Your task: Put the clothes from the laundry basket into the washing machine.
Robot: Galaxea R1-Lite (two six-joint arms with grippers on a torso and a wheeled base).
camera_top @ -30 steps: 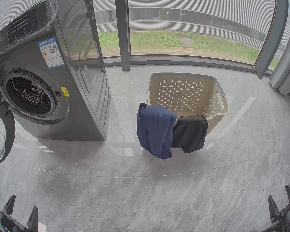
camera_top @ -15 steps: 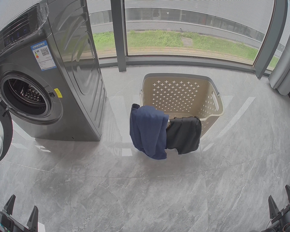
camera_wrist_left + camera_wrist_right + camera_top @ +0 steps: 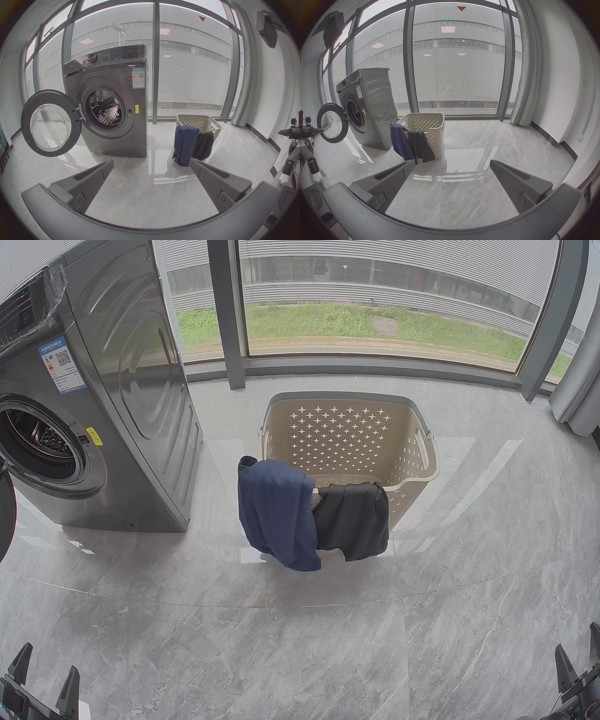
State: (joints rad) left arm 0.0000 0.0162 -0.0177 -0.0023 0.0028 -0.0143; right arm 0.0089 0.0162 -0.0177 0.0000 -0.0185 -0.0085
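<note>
Here, in the apparent approach step, the left gripper point(image 3: 150, 162) and right gripper point(image 3: 450, 162) are hanging wide open and empty, well apart from the navy fabric garment point(image 3: 275, 512) and black fabric garment point(image 3: 353, 521) draping over the beige perforated plastic laundry basket point(image 3: 337, 434), so the next move is calling for closing in.

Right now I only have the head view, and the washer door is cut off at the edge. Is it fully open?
Observer: Yes, the left wrist view shows the washer door swung wide, clear of the opening.
Operator: Anything in the drum?
Observer: The visible part of the drum is bare metal, no clothes.
Operator: Only fingertips show down here. Grippers open?
Observer: The left gripper and the right gripper both stand open and empty.
</note>
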